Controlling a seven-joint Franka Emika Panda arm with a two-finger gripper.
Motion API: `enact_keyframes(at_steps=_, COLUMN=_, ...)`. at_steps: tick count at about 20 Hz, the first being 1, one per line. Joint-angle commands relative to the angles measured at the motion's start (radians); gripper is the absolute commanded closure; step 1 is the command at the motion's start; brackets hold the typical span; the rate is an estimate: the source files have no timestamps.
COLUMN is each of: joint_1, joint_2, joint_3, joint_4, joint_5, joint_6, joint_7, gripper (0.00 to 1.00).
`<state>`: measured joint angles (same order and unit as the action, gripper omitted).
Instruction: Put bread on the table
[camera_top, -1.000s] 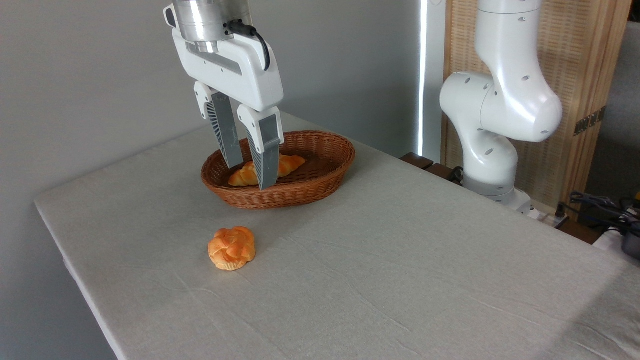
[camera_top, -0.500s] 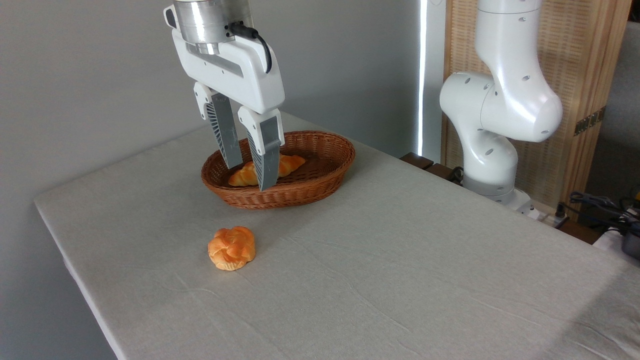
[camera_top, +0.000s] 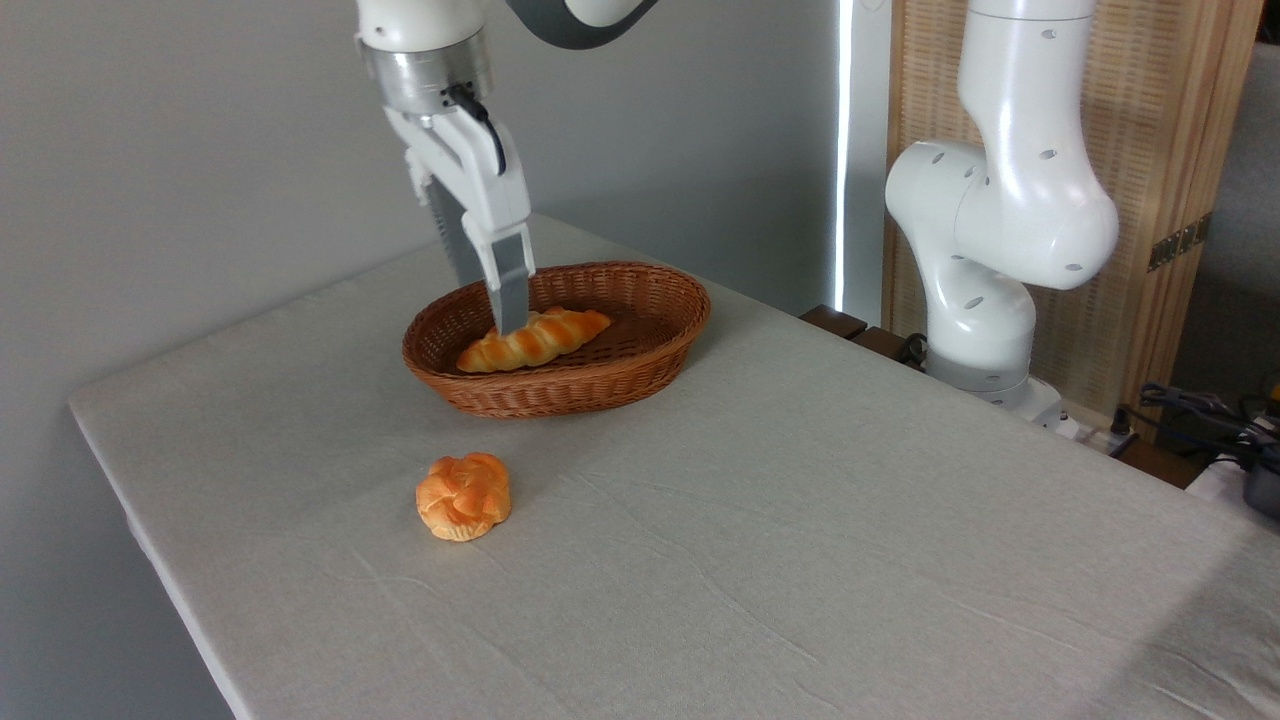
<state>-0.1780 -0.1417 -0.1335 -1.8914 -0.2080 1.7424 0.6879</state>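
The bread (camera_top: 540, 338), a long braided golden loaf, lies inside the brown wicker basket (camera_top: 600, 388) at the back of the table (camera_top: 800, 560). My gripper (camera_top: 492, 308) hangs straight over the loaf's left half, turned so I see it nearly edge-on. It is open: one finger's tip sits just at the loaf's top and the other finger stands behind it toward the basket's far rim. Nothing is held.
A small round knotted orange bun (camera_top: 463, 496) rests on the cloth in front of the basket, toward the left. The arm's white base (camera_top: 1000, 250) rises at the table's far right edge. Cables and a wooden panel lie beyond it.
The gripper has turned slightly and shifted back over the basket, uncovering the whole loaf. Bread, basket and bun have not moved.
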Motion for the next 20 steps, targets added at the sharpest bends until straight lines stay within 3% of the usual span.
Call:
enact_keyframes(at_steps=1, joint_1=-0.081, joint_2=-0.088, joint_3=0.002, joint_4=-0.132, joint_5=-0.079, joint_6=0.069, joint_7=-0.007, gripper=0.00)
enact_keyframes(at_steps=4, joint_1=-0.083, joint_2=-0.076, joint_3=-0.046, joint_4=-0.143, joint_5=-0.151, joint_6=0.072, joint_7=-0.007, gripper=0.00)
enact_keyframes(at_steps=9, joint_1=-0.090, joint_2=-0.042, joint_3=-0.139, joint_4=-0.259, joint_5=-0.153, joint_6=0.267, joint_7=-0.010, gripper=0.00)
enact_keyframes(at_steps=16, joint_1=-0.138, joint_2=0.053, joint_3=-0.143, joint_4=-0.287, joint_5=-0.142, joint_6=0.391, joint_7=-0.013, gripper=0.01)
enact_keyframes(at_steps=20, joint_1=-0.147, joint_2=0.071, joint_3=-0.143, joint_4=-0.290, joint_5=-0.140, joint_6=0.394, joint_7=-0.013, gripper=0.06)
